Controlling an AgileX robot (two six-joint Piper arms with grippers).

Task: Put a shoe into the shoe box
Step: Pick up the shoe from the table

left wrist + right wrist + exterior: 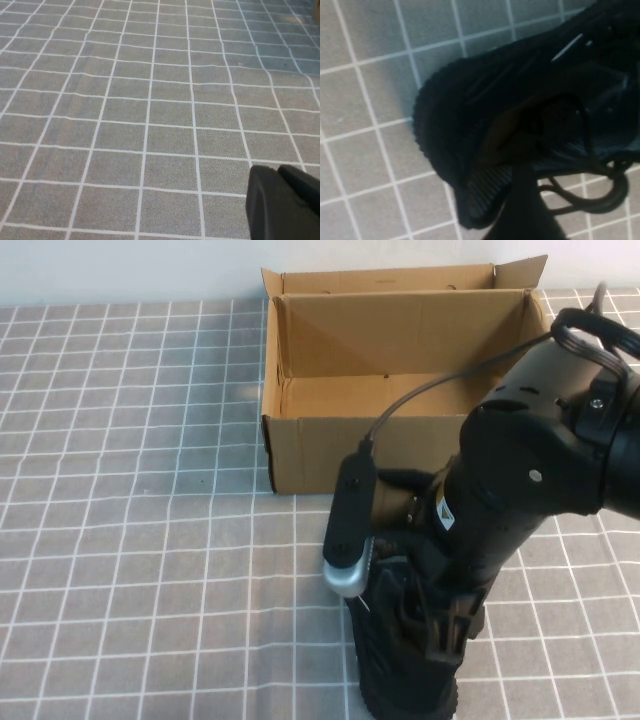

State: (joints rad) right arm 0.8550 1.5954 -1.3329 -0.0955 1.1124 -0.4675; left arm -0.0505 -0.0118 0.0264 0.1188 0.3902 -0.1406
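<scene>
Below right gripper (425, 615), ribbed black knit shoe (485, 135); left gripper (282, 205) over cloth.

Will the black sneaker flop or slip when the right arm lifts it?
The shoe has a knit upper, so it probably sags. Its loose laces may dangle and snag. The right gripper is down on it; the left gripper sits idle over bare cloth.

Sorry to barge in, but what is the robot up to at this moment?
The right gripper is down on the black shoe, which lies on the checked tablecloth in front of the open shoe box. The box holds nothing yet. The left gripper hangs over bare cloth, apart from the action.
</scene>
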